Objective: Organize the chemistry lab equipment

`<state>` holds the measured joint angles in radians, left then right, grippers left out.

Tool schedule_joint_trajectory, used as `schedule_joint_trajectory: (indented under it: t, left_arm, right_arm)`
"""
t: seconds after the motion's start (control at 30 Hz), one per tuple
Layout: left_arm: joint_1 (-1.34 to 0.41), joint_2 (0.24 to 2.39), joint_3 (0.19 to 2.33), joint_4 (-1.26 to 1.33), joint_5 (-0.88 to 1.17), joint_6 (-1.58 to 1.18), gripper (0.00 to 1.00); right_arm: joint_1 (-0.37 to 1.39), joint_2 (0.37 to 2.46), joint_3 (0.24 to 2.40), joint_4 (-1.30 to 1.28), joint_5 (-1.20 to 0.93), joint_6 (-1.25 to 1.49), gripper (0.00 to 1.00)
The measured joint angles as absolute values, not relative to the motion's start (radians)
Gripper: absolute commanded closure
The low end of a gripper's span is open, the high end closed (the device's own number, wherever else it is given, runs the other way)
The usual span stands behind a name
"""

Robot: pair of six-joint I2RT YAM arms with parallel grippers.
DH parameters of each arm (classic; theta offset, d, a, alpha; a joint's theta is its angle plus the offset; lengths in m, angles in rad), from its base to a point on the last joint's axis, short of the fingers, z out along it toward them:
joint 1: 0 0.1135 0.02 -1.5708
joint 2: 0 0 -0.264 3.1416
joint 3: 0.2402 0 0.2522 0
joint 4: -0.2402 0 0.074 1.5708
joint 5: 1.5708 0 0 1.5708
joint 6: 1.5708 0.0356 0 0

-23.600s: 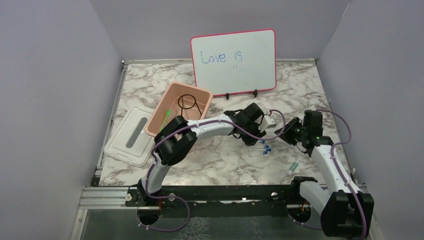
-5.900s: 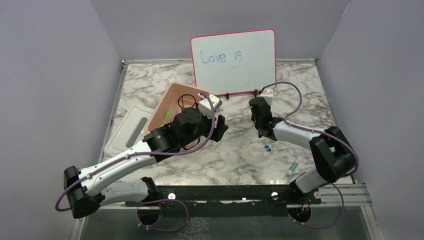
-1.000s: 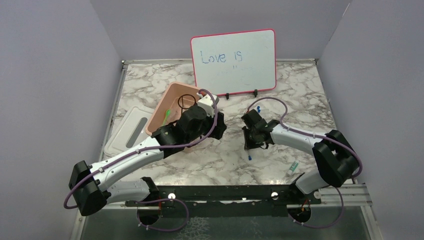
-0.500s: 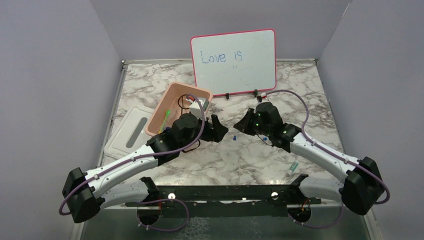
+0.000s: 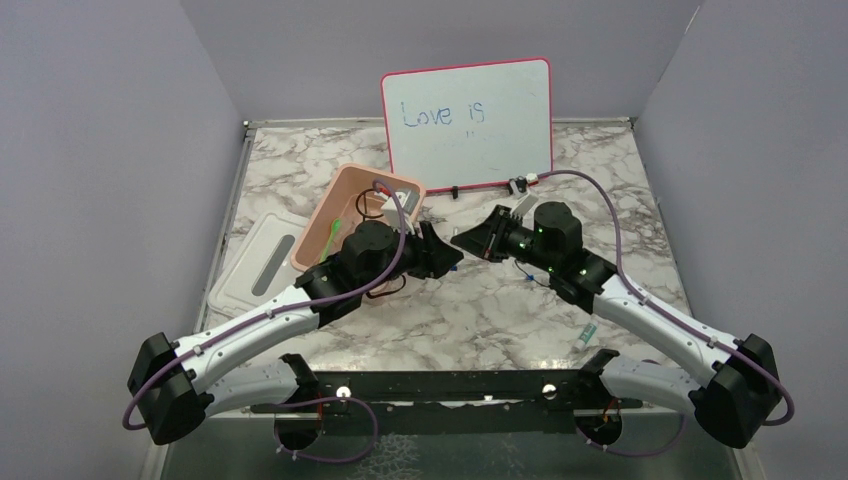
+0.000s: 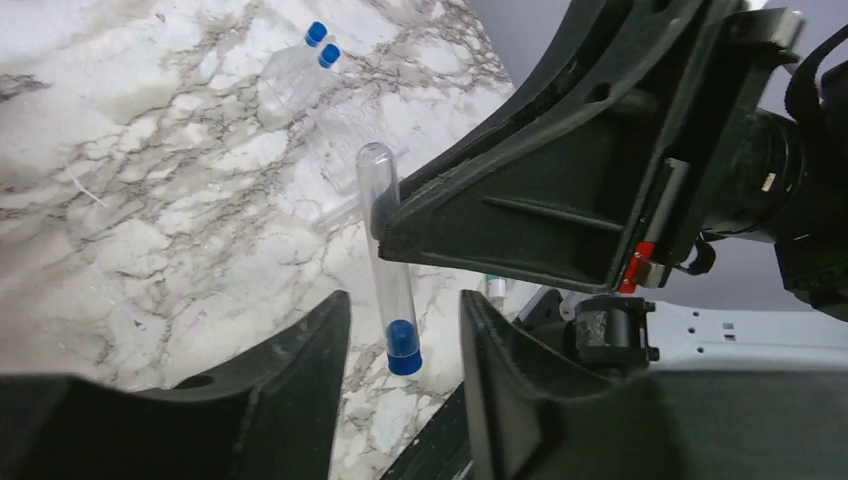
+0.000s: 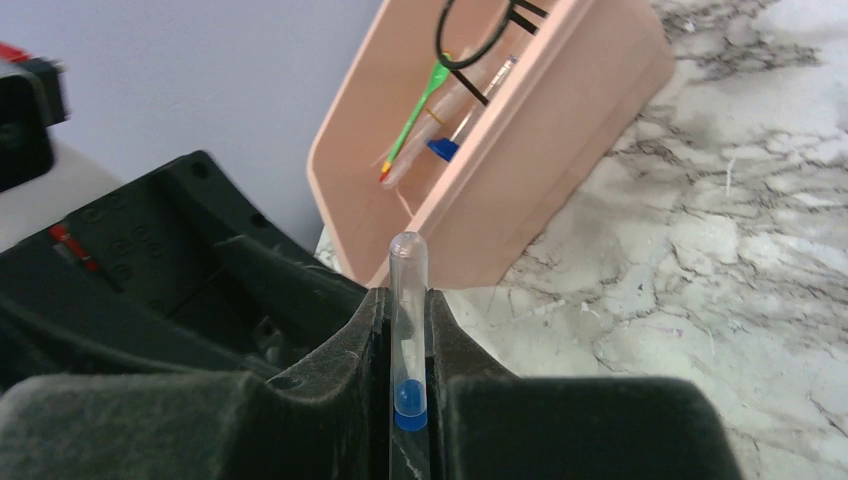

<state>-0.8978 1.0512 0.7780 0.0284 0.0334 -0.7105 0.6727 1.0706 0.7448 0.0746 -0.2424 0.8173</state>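
My right gripper [image 7: 408, 315] is shut on a clear tube with a blue cap [image 7: 408, 280], which sticks out past its fingertips. My left gripper [image 6: 404, 375] faces it, and the tube's capped end [image 6: 403, 358] hangs between the left jaws with a gap on each side. From above, the left gripper [image 5: 446, 256] and right gripper [image 5: 464, 240] meet tip to tip beside the pink tub [image 5: 322, 232]. Inside the tub [image 7: 560, 110] lie a green-handled tool [image 7: 415, 105], a black wire ring [image 7: 478, 35] and another blue-capped tube [image 7: 443, 149]. Two more capped tubes [image 6: 300, 62] rest on the marble.
The white lid [image 5: 255, 270] lies left of the tub. A pink-framed whiteboard [image 5: 467, 120] stands at the back. A small green and white item [image 5: 588, 333] lies near the front right, beside the right arm.
The right arm has lifted the tube off the table and swung it left to the left gripper. The left jaws are now closing around the tube's capped end.
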Motion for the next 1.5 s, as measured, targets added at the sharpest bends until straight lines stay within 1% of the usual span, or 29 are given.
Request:
schedule_joint_trajectory:
  t: [0.1,0.2,0.27,0.3,0.4,0.5,0.6,0.63,0.83,0.93,1.2,1.3,1.4,1.5]
  left_arm:
    - [-0.898,1.065,0.778,0.047,0.062,-0.711,0.68]
    - [-0.898,1.08,0.778,0.066,0.088,-0.712,0.84]
    - [-0.897,1.085,0.778,0.069,0.095,-0.712,0.98]
    - [-0.896,1.085,0.778,0.068,0.096,-0.71,1.0]
    - [-0.892,1.085,0.778,0.072,0.097,-0.707,1.0]
    - [-0.892,1.085,0.778,0.088,0.096,-0.694,1.0]
    - [-0.892,1.083,0.778,0.098,0.087,-0.686,1.0]
    - [-0.892,1.083,0.778,0.101,0.082,-0.684,1.0]
    - [-0.892,1.083,0.78,0.103,0.027,-0.7,1.0]
    - [-0.892,1.083,0.798,0.088,-0.015,-0.729,1.0]
    - [-0.892,1.101,0.823,0.135,-0.023,-0.788,1.0]
    - [-0.892,1.118,0.824,0.14,-0.023,-0.804,1.0]
    - [-0.892,1.122,0.824,0.14,-0.023,-0.818,1.0]
    - [-0.892,1.122,0.824,0.146,-0.024,-0.835,1.0]
  right_arm:
    - [0.673,1.044,0.746,0.093,-0.268,0.799,0.88]
    - [0.673,1.039,0.748,0.106,-0.285,0.787,0.88]
    - [0.672,1.039,0.748,0.108,-0.294,0.78,0.86]
    - [0.672,1.039,0.748,0.11,-0.295,0.775,0.84]
    - [0.672,1.037,0.748,0.115,-0.295,0.757,0.65]
    - [0.672,1.025,0.747,0.11,-0.296,0.748,0.5]
    - [0.672,0.994,0.743,0.104,-0.293,0.734,0.41]
    - [0.672,0.978,0.741,0.102,-0.292,0.73,0.4]
    - [0.672,0.878,0.672,0.102,-0.29,0.664,0.39]
    - [0.672,0.874,0.644,0.103,-0.305,0.64,0.39]
    - [0.672,1.034,0.659,0.088,-0.364,0.515,0.39]
    - [0.672,1.051,0.67,0.102,-0.384,0.502,0.39]
    - [0.672,1.045,0.671,0.142,-0.39,0.509,0.42]
    - [0.672,1.03,0.662,0.192,-0.389,0.53,0.49]
